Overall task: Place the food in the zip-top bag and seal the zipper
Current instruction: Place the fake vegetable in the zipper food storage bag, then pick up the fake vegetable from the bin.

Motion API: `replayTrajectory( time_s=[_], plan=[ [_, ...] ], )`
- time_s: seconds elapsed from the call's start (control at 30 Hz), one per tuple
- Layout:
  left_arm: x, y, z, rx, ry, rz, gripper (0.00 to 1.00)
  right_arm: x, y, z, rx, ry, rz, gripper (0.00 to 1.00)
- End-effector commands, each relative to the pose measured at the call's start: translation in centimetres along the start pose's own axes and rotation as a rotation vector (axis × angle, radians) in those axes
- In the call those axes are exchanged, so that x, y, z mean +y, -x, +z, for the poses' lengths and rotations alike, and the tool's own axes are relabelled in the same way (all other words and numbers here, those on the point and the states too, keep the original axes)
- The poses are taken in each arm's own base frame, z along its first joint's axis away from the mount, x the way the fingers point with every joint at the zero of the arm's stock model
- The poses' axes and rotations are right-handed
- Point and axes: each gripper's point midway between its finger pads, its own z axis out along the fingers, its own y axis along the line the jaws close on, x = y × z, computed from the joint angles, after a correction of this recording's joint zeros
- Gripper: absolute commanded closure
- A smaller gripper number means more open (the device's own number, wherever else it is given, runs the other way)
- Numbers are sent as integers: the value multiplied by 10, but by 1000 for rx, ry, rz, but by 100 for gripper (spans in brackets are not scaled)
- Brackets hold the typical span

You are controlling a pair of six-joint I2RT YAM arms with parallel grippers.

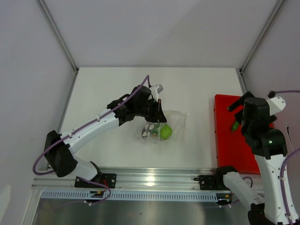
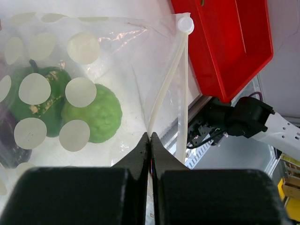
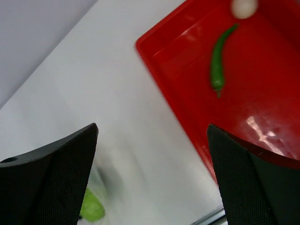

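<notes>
Right now I am working through the loading step. The clear, crinkly plastic zip-top bag (image 1: 179, 121) is lying mid-table. The bright green round toy piece (image 2: 93, 112) and a darker green stemmed piece (image 2: 55, 77) are already sitting inside it, and what looks like a dark purple piece (image 2: 5, 140) is showing at the edge of my left wrist view. The thin whitish zipper strip (image 2: 166, 89) is running along the bag's tray-side edge, its two lips parting slightly. I am pinching it with my left gripper (image 2: 150, 137), jaws closed tight on the plastic.

Two pieces are waiting outside the bag. The dark green long chili-shaped piece (image 3: 217, 61) and the whitish egg-sized ball (image 3: 243, 5) are both lying on the floor of the red rectangular plastic tray (image 3: 154, 51), well apart from the bag. My right gripper (image 3: 152, 129) is hanging spread wide and empty above the tray's corner, with the chili ahead of it and the ball beyond.

As I judge it, the next move is calling for me to drop onto the slim chili, close across its middle and carry it over to the mouth I am holding. The seal is not yet due.
</notes>
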Motion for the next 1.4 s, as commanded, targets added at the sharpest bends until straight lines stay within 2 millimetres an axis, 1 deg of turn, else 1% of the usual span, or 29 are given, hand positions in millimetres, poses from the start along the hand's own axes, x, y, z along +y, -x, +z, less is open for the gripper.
replayTrajectory(
  time_s=[0.0, 0.03, 0.07, 0.1, 0.13, 0.17, 0.2, 0.23, 0.27, 0.3, 0.33, 0.37, 0.4, 0.47, 0.5, 0.53, 0.63, 0.67, 0.73, 0.77, 0.87, 0.97, 1.03, 1.13, 1.17, 1.23, 1.27, 1.33, 1.37],
  plan=[
    [-13, 9, -5, -29, -52, 11, 99, -42, -5, 29, 9, -182, -23, 1],
    [-13, 9, -5, -28, -52, 10, 99, -43, -13, 38, 60, -177, -21, 1],
    [-11, 9, -5, -29, -49, 8, 99, -64, -18, 58, 94, -255, 5, 1],
    [-13, 11, -7, -33, -51, 11, 99, -71, -25, 67, 131, -273, 6, 1],
    [-11, 11, -7, -35, -49, 8, 99, -77, -29, 76, 158, -279, 21, 1],
    [-11, 12, -8, -35, -49, 7, 99, -72, -32, 88, 181, -232, 52, 2],
    [-10, 12, -8, -36, -48, 6, 99, -90, -43, 103, 219, -277, 74, 4],
    [-10, 13, -8, -40, -49, 7, 99, -92, -47, 113, 229, -269, 83, 6],
    [-10, 13, -8, -40, -52, 6, 99, -89, -45, 125, 222, -237, 100, 7],
    [-10, 13, -8, -38, -50, 5, 99, -100, -55, 138, 253, -266, 104, 10],
    [-10, 13, -8, -38, -52, 5, 100, -103, -57, 147, 256, -274, 103, 11],
    [-9, 13, -8, -37, -52, 3, 99, -104, -56, 158, 242, -271, 102, 12],
    [-9, 14, -10, -40, -54, 2, 100, -110, -66, 171, 284, -291, 92, 13],
    [-8, 17, -11, -49, -52, -1, 99, -113, -69, 190, 287, -293, 74, 18],
    [-7, 18, -12, -53, -52, -1, 99, -114, -73, 197, 300, -298, 72, 18],
    [-5, 20, -13, -57, -51, -6, 99, -118, -80, 209, 318, -308, 65, 18],
    [-2, 22, -13, -58, -51, -20, 99, -124, -87, 226, 332, -326, 49, 20],
    [-2, 22, -14, -59, -57, -23, 99, -127, -92, 235, 342, -330, 31, 20],
    [-2, 24, -15, -65, -56, -27, 99, -135, -97, 243, 354, -362, 12, 21],
    [0, 25, -15, -68, -54, -29, 99, -138, -103, 250, 375, -377, 8, 25],
    [4, 28, -15, -73, -45, -37, 99, -147, -111, 258, 401, -411, -7, 28],
    [8, 27, -13, -67, -45, -47, 99, -150, -113, 263, 400, -413, -16, 29],
    [8, 29, -13, -68, -51, -52, 99, -153, -119, 268, 415, -419, -21, 33],
    [10, 28, -11, -58, -49, -61, 99, -158, -125, 271, 433, -439, -33, 42],
    [12, 29, -10, -60, -46, -64, 99, -160, -127, 271, 436, -447, -36, 46],
    [12, 30, -11, -61, -45, -66, 99, -165, -131, 271, 439, -462, -46, 51],
    [13, 28, -10, -57, -45, -66, 99, -167, -132, 270, 441, -468, -51, 58],
    [13, 29, -10, -60, -43, -66, 99, -168, -135, 268, 448, -470, -55, 67],
    [13, 29, -11, -63, -41, -64, 100, -168, -135, 267, 448, -469, -54, 77]
  ],
)
